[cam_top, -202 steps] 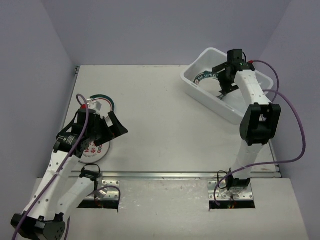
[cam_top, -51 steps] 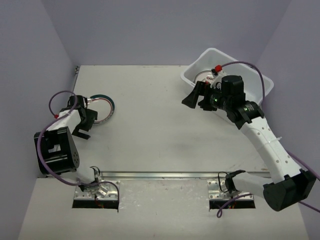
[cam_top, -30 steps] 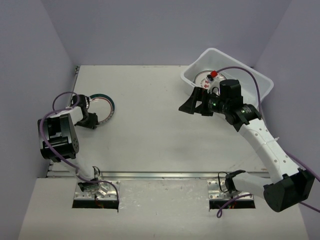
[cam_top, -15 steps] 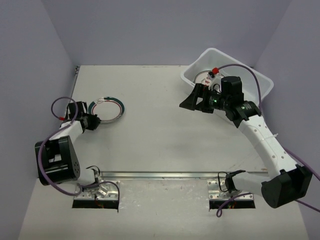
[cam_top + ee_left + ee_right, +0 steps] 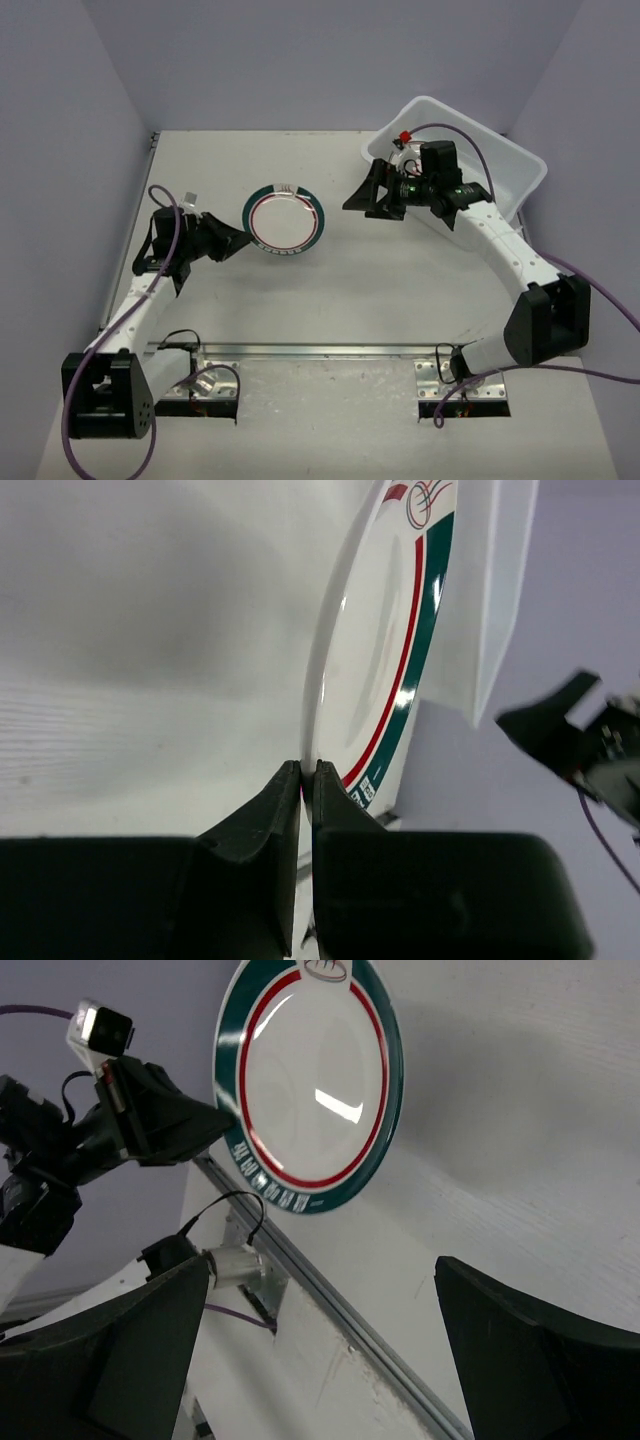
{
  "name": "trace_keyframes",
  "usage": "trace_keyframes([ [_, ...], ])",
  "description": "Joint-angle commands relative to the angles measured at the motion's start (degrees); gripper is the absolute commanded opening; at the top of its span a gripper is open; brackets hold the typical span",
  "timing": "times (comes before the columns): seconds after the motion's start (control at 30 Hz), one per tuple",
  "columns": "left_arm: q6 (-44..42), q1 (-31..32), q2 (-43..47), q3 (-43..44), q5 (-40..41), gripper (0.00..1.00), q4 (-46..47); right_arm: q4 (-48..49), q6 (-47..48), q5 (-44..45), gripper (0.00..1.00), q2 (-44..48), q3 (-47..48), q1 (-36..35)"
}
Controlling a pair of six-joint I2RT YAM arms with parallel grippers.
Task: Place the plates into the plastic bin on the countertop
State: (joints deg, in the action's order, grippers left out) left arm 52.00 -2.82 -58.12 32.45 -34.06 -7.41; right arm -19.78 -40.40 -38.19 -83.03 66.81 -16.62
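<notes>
Plate (image 5: 285,220), rim pinched in left pincer (image 5: 243,238), faces up over countertop (image 5: 330,300).

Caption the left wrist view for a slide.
Left gripper pinches the edge of a round white plate with teal rim and red ring, held above the table.

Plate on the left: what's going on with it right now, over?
Left fingers shut on plate rim, plate lifted. Right fingers open, empty, between plate and bin. Plate not yet in bin.
</notes>
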Motion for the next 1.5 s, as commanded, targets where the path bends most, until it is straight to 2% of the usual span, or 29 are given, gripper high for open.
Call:
trace_keyframes([
  [0.0,2.8,2.4,5.3,-0.8,-9.1,0.0,4.5,6.5,-2.8,-5.9,0.81,-1.3,-0.3,0.0],
  [0.03,2.9,3.5,5.9,-0.7,-9.7,0.0,4.4,9.4,-4.9,-7.9,0.72,-1.5,-1.1,-0.1],
  [0.07,3.1,3.8,6.0,-0.5,-10.6,0.0,4.4,9.9,-5.6,-8.2,0.67,-2.0,-1.7,-0.6],
  [0.2,3.7,4.8,6.0,1.7,-13.0,0.0,4.5,8.8,-5.3,-7.5,0.62,-4.6,-1.9,-3.4],
  [0.23,3.9,5.1,5.6,2.6,-13.4,0.0,4.4,8.7,-6.1,-7.2,0.55,-4.6,-2.5,-4.0],
  [0.3,3.8,5.5,4.2,3.5,-14.2,0.0,4.5,12.7,-8.5,-7.7,0.31,-3.8,-4.3,-4.3],
  [0.33,3.7,5.7,3.6,4.0,-14.5,0.0,4.5,14.1,-9.5,-7.9,0.25,-3.4,-5.0,-4.5],
  [0.4,3.4,6.1,2.4,5.2,-14.9,0.0,4.6,14.2,-10.0,-7.8,0.22,-3.0,-5.1,-4.9],
  [0.47,3.1,6.3,1.4,7.0,-15.2,0.0,4.8,12.4,-9.1,-7.7,0.26,-3.4,-3.6,-5.5],
  [0.5,3.1,6.4,0.8,7.5,-15.4,0.0,4.9,11.8,-8.8,-7.8,0.23,-3.5,-3.3,-5.6],
  [0.57,3.0,6.5,0.1,9.0,-15.5,0.0,4.9,12.0,-9.0,-7.8,0.06,-3.3,-3.2,-5.6],
  [0.6,2.8,6.5,-0.4,10.0,-15.5,0.03,4.9,12.2,-9.3,-7.6,0.0,-3.1,-3.3,-5.6],
  [0.63,2.5,6.4,-0.8,11.0,-15.6,0.12,4.9,12.1,-9.4,-7.4,0.0,-2.9,-3.3,-5.6],
  [0.67,2.3,6.4,-0.9,11.6,-15.6,0.13,4.9,12.1,-9.4,-7.4,0.0,-2.9,-3.2,-5.3],
  [0.7,0.9,6.5,-1.3,13.3,-14.2,0.53,0.7,11.7,-10.2,-6.9,0.0,-2.7,-2.8,-4.2],
  [0.73,-2.4,6.5,-1.7,16.2,-10.6,0.81,-3.1,11.0,-10.8,-5.6,0.0,-2.2,-2.7,-2.4],
  [0.77,-5.2,6.5,-2.2,18.6,-7.6,0.94,-7.8,10.6,-11.7,-4.4,0.0,-1.7,-2.7,-0.9],
  [0.8,-6.9,6.4,-2.5,20.2,-5.0,1.0,-13.1,10.6,-12.8,-3.6,0.0,-1.4,-2.7,0.5],
  [0.87,-10.7,6.2,-2.3,24.1,4.5,1.0,-19.5,9.7,-14.3,-2.0,0.0,-0.6,-2.2,4.9],
  [0.9,-11.6,6.1,-2.0,24.4,5.3,1.0,-22.1,8.3,-14.4,-0.4,0.0,-0.4,-1.7,6.8],
  [0.97,-13.1,6.0,-0.1,26.1,16.5,1.0,-28.2,5.4,-15.1,4.2,0.0,0.6,0.5,13.0],
  [1.03,-14.9,5.9,2.3,25.3,24.4,1.0,-29.9,4.7,-18.1,10.9,0.0,2.5,-0.1,18.4],
  [1.07,-15.7,5.8,3.2,24.1,26.5,1.0,-30.3,4.5,-19.1,17.0,0.0,3.4,-0.7,20.8],
  [1.2,-17.9,5.8,5.4,18.1,22.7,1.0,-29.5,2.8,-24.4,43.8,0.0,5.0,-1.1,22.2],
  [1.23,-18.1,5.8,5.6,16.8,21.5,1.0,-29.4,2.4,-27.4,47.9,0.0,4.4,-1.1,22.2],
  [1.33,-18.2,5.8,6.7,14.4,19.6,1.0,-29.2,0.8,-34.7,54.7,0.0,1.0,0.7,22.1],
  [1.47,-17.8,5.8,9.3,12.5,18.1,1.0,-28.8,-6.8,-37.1,58.5,0.0,-8.4,11.0,21.5],
])
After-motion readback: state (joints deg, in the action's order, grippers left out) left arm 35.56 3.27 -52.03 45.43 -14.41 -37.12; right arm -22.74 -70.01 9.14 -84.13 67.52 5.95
